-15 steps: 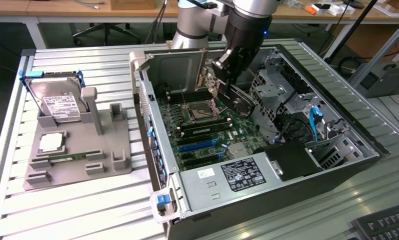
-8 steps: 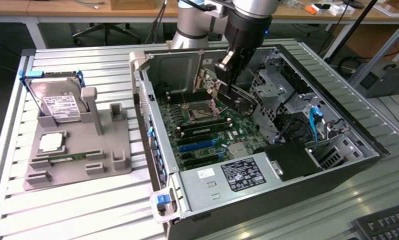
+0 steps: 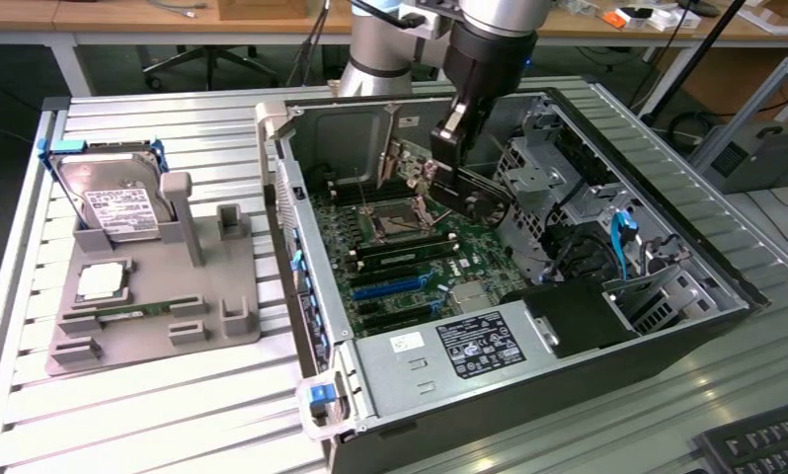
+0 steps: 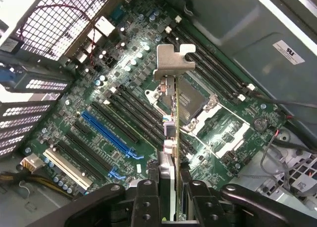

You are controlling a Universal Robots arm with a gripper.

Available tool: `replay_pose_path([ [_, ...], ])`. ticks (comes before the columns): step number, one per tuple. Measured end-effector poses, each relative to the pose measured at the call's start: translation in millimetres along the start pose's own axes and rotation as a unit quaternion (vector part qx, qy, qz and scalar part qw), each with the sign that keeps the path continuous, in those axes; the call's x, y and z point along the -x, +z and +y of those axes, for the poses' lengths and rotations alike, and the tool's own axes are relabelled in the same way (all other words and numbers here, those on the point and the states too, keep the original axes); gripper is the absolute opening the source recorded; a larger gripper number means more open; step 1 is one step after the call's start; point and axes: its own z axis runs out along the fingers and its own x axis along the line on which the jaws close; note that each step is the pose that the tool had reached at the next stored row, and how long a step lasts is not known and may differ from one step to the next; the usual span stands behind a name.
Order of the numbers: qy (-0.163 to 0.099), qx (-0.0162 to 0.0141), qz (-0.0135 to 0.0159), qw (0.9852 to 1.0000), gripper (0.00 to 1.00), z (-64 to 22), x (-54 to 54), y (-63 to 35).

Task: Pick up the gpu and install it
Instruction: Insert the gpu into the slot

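The gpu (image 3: 483,204) hangs inside the open computer case (image 3: 710,286), above the green motherboard (image 3: 428,262) and near the processor socket (image 3: 401,222). My gripper (image 3: 445,156) is shut on the card's upper edge. In the wrist view the gpu (image 4: 174,138) runs edge-on away from the gripper (image 4: 171,200), with its silvery bracket (image 4: 173,61) at the far end. The card floats over the black memory slots, beside the processor socket. The fingers (image 4: 147,200) press against both faces of the board.
A grey holder (image 3: 157,296) in the exterior view's left carries a hard drive (image 3: 118,207), a processor (image 3: 101,281) and a memory stick (image 3: 137,311). The power supply (image 3: 473,346), drive cage (image 3: 552,178) and blue cables (image 3: 621,242) crowd the case. A keyboard (image 3: 769,449) lies at the near right corner.
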Motion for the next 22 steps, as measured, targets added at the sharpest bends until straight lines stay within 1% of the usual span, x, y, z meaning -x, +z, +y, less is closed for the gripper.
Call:
replay_pose_path([
  [2,-0.017,-0.0003,-0.0001,0.9998,0.27,0.0,0.0,0.2],
  [6,-0.041,-0.0007,-0.0002,0.9992,0.27,0.0,0.0,0.5],
  [9,-0.057,-0.0015,0.0004,0.9984,0.27,0.0,0.0,0.9],
  [13,-0.072,-0.0021,0.0006,0.9974,0.27,0.0,0.0,1.2],
  [17,-0.087,-0.0026,0.0008,0.9962,0.27,0.0,0.0,1.5],
  [22,-0.108,-0.0030,0.0007,0.9941,0.27,0.0,0.1,2.1],
])
